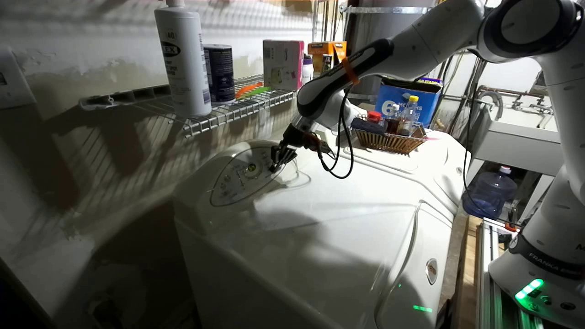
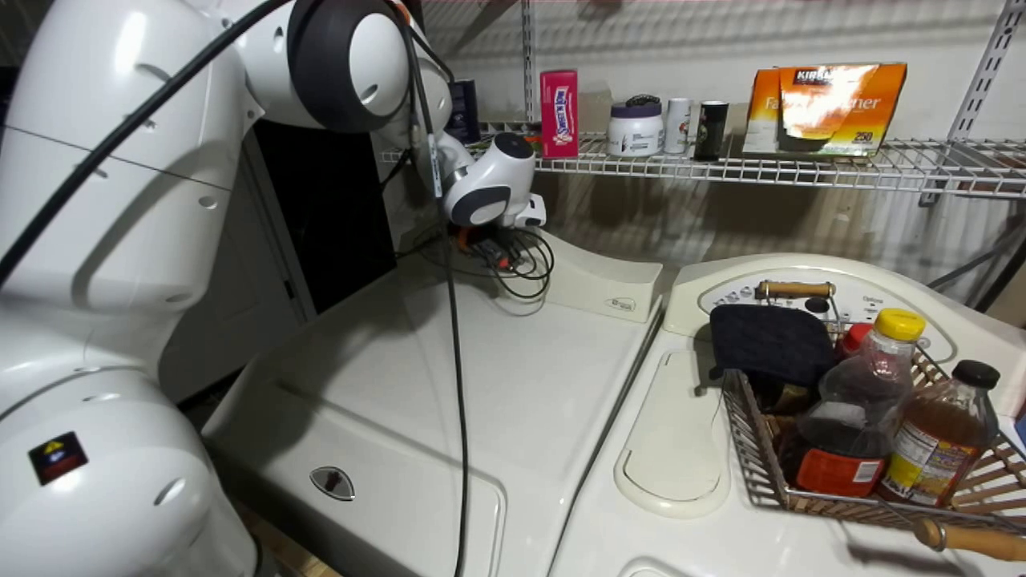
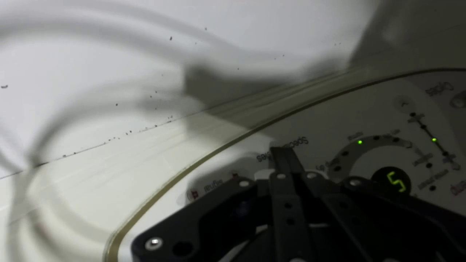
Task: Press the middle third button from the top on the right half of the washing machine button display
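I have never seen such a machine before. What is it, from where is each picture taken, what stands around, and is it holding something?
The machine is a white Franka robot arm with a black claw at its end. The claw looks shut, and I see nothing held. Two pictures come from cameras outside the robot; the close one comes from a camera on its wrist. The claw is at the button display, an oval panel on the washing machine; whether it touches a button, I cannot tell. On the neighbouring white appliance stands a slatted basket with bottles. A wire shelf behind carries, among others, a pink Sweet'N Low box.
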